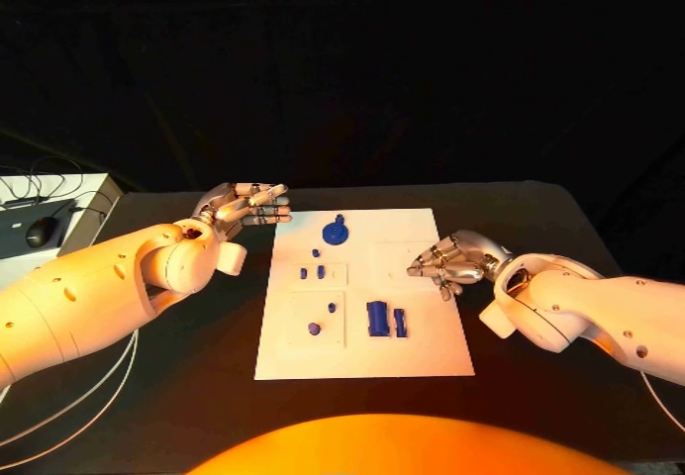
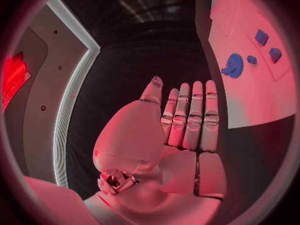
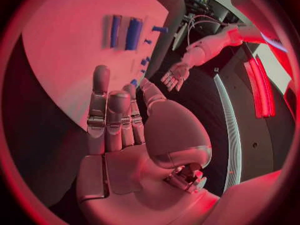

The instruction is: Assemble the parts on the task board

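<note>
The white task board lies in the middle of the black table. On it sit a round blue gear part, several small blue pieces and two long blue blocks. My left hand hovers just off the board's far left corner, fingers straight and side by side, holding nothing. My right hand hangs over the board's right edge, fingers loosely bent, nothing in it. In the left wrist view the left hand is flat beside the board, with the gear beyond it. The right wrist view shows the right hand over the board.
A white box with a black mouse and cables sits at the table's far left. White cables trail over the table's near left. Bare black tabletop lies on both sides of the board.
</note>
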Tool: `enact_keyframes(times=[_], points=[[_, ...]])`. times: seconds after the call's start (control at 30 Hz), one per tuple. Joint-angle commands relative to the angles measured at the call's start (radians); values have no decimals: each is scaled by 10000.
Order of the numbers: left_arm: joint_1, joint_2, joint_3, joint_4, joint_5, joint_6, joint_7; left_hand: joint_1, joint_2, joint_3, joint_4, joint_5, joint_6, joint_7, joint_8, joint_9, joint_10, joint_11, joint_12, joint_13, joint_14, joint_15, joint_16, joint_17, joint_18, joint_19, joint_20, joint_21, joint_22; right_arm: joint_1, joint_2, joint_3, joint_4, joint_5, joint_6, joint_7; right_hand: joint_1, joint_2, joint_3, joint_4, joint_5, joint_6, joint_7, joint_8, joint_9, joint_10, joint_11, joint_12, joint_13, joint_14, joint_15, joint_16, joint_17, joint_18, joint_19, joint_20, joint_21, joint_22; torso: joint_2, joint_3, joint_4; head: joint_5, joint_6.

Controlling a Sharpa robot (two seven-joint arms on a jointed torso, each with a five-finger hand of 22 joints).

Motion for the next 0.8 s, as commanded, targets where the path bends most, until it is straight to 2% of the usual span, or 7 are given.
enact_keyframes(times=[0.03,0.17,0.5,0.57,0.63,0.77,0.8], points=[[-36,28,5,-8,311,-328,890,38,66,80,14,-22,107,0,-6,-6,110,-24,-63,-2,99,-8,-96,46,-52,19,-54,4,-1,50,176,61,-721,2987,-720,3307,175,58,4,-90,-185,-357,178,-33,-382,-117,116,-632,-801,-229,129,-830,-449,-194,-584,120,-35,-694,-76,-70,-25,-2,224],[-47,72,8,-131,528,-608,1161,87,65,74,-5,-85,107,-15,-12,-8,81,-9,-70,-4,-23,30,-116,34,-86,-77,-22,-34,-19,90,574,165,-1827,3882,-638,4150,330,96,-61,-123,-731,-646,387,-74,-1146,-327,318,-1727,-2542,-548,352,-2447,-1224,-345,-1326,343,-57,-2318,-161,-127,-62,7,464],[-50,505,19,-785,1155,-1315,1735,-79,-133,-199,-180,-236,-646,-134,-43,-31,-910,352,-49,-8,-1629,431,-114,-478,-252,-1580,480,-91,-93,93,1829,403,-4311,4908,-257,5129,550,204,1,-163,-1308,-935,685,-62,-2553,-335,989,-4882,-7484,-1594,1165,-6374,-3087,-765,-3713,1161,-50,-5739,-315,-145,-93,-12,1130],[-50,642,21,-942,1272,-1473,1847,-191,-175,-306,-257,-323,-1032,-220,-59,-45,-1373,372,-41,-14,-2149,466,-129,-493,-165,-2160,749,-88,-91,66,2122,458,-4833,5036,-140,5293,575,182,8,-187,-1347,-863,667,-74,-2812,-150,1088,-5210,-8390,-1891,1404,-7538,-4014,-835,-4286,1426,-42,-6485,-346,-140,-88,-32,1293],[-50,753,23,-1060,1341,-1607,1935,-350,-206,-406,-327,-392,-1537,-304,-76,-62,-2108,396,-70,-34,-3806,524,-208,-590,36,-3264,1097,-132,-129,30,2358,517,-5263,5165,-66,5430,565,165,13,-205,-1362,-964,741,-104,-3122,-278,1241,-5591,-8581,-2049,1657,-8623,-4993,-831,-4844,1763,-34,-7321,-360,-133,-88,-24,1431],[-51,930,28,-1237,1420,-1855,2083,-466,-215,-437,-376,-495,-1749,-361,-88,-72,-2946,343,-128,-69,-4627,531,-258,-639,334,-3905,1312,-154,-151,-37,2801,639,-6105,5492,64,5697,546,200,9,-281,-1330,-1124,761,-129,-3427,-658,1425,-6103,-8623,-2614,1945,-8593,-6583,-754,-5146,2038,3,-8655,-344,-119,-77,2,1614],[-37,880,18,-1184,1092,-1390,1529,-4536,-519,1344,-543,-2223,-10533,-1317,-635,-628,-11870,-1108,-660,-604,-11462,-1088,-728,-1115,-1065,-10792,-1573,-726,-735,-16,2691,610,-5848,4856,-256,4986,-3204,-389,-30,624,-2951,-10804,-1009,-754,-4111,-3779,-54,-6880,-9216,-5970,684,-9215,-7685,-841,-14104,755,-675,-11142,-340,-135,-82,-18,1476]])
